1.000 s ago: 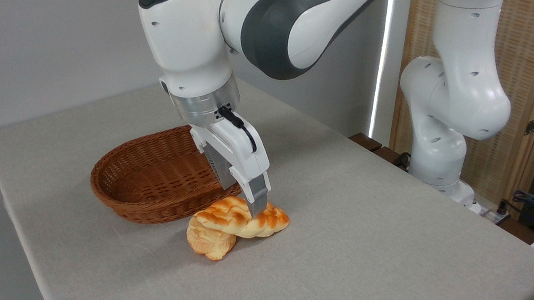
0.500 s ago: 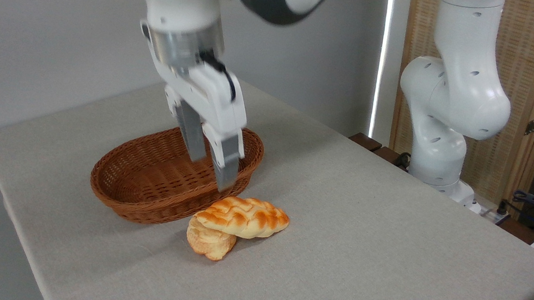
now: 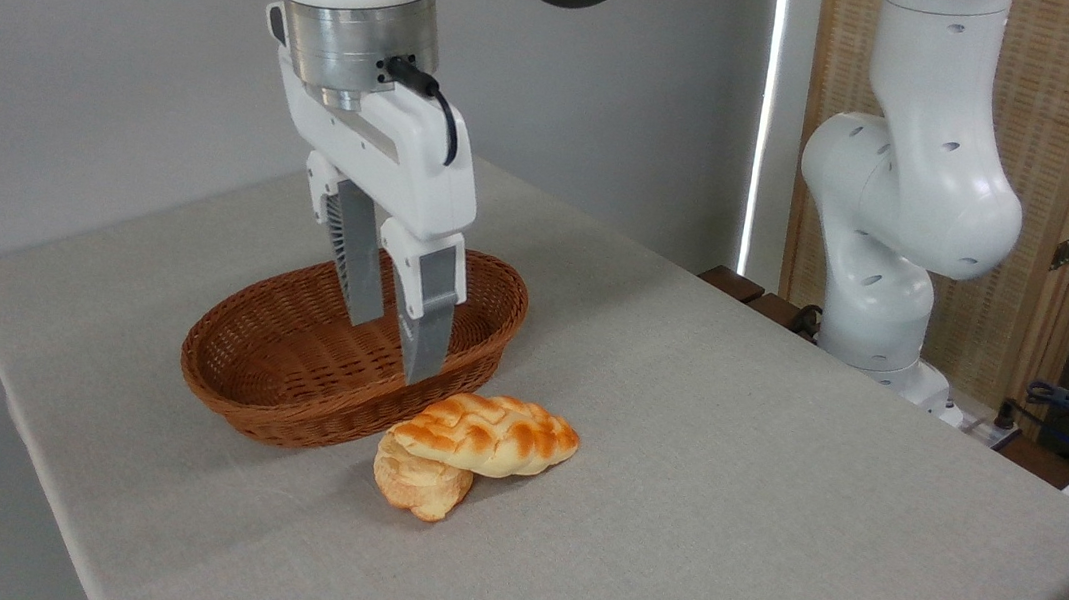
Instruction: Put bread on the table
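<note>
The braided golden bread [image 3: 486, 433] lies on the grey-clothed table [image 3: 725, 483], just right of the basket and resting partly on a small round bun [image 3: 419, 486]. My gripper [image 3: 391, 349] hangs open above the basket's near rim, up and to the left of the bread, with nothing between its fingers.
A brown wicker basket [image 3: 284, 382] stands left of the bread with nothing in it. The arm's white base [image 3: 890, 230] rises at the table's right rear edge. Cables lie off the table at far right.
The gripper has risen and swung left over the basket. The bread stays where it was set, on the bun.
</note>
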Tool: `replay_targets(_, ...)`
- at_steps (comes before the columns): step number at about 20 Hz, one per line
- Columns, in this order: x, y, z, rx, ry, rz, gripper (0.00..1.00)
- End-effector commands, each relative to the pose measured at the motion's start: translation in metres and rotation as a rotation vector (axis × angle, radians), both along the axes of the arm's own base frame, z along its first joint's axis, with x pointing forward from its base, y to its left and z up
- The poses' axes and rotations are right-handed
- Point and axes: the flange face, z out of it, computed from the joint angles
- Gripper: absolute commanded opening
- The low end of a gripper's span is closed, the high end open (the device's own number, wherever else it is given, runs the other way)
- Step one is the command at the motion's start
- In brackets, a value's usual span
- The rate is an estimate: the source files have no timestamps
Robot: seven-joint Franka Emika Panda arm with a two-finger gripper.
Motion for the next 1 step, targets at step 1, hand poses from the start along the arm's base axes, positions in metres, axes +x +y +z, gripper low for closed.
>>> replay_targets(1,0.0081,0.0016,-0.0046,0.004,-0.010,0.018,1.00)
